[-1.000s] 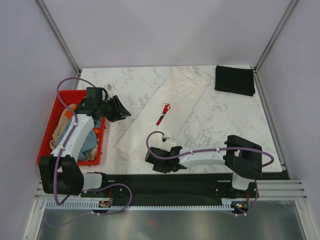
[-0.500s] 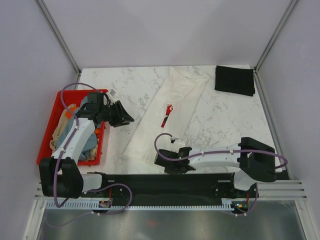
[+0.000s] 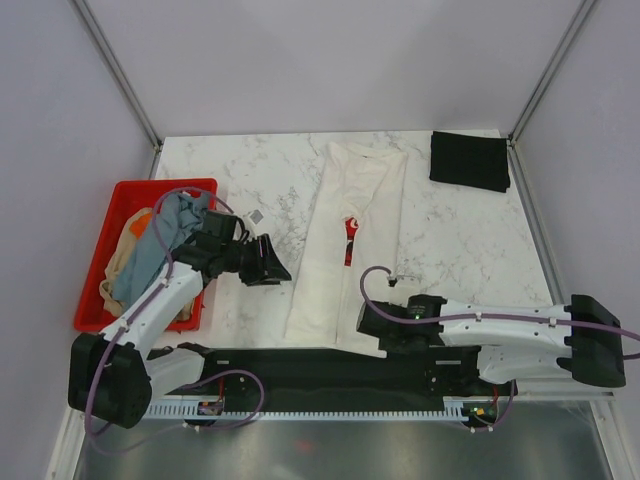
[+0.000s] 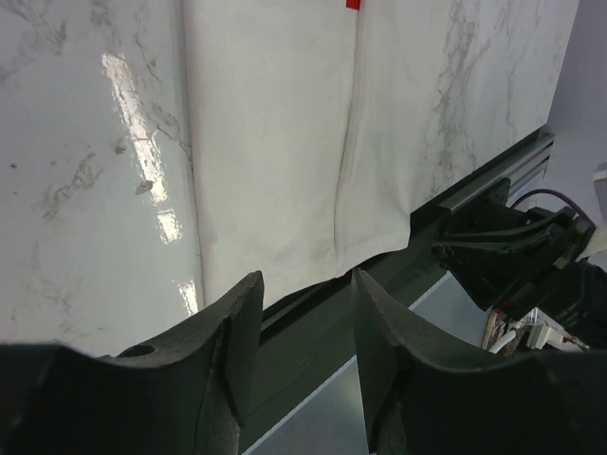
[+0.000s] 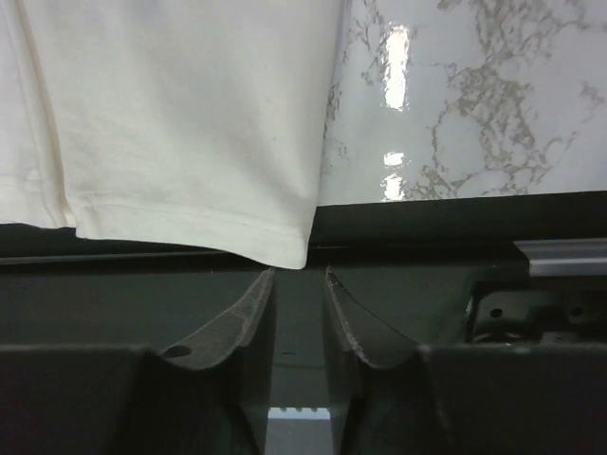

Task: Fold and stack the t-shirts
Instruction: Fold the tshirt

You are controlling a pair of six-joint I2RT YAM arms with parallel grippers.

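– what are your jaws doing right now?
– my right jaws are standing a little apart with nothing between them, just short of the near hem corner of the cream shirt (image 5: 190, 123). my left jaws are spread wider, also empty, and are hovering beside that shirt's left edge without touching it.
– and where is the shirt lying?
– it is lying as a long narrow strip down the middle of the worktop (image 3: 450, 240), with its hem drooping over the near edge onto the black rail (image 5: 398, 223).
– what is worrying you?
– i am thinking the right jaws may be closing on air, or nipping one layer only, so the fold would be peeling open. the tips are sitting low by the rail and could be scraping it. a one-sided pull would be skewing the strip.
– anything you aren't making out?
– i am not seeing how many layers the hem has. most of the red print (image 3: 350, 232) is tucked into the fold, and the heap in the red crate (image 3: 130, 188) is too bunched to count. the black shirt (image 3: 470, 160) is lying folded at the far right corner.
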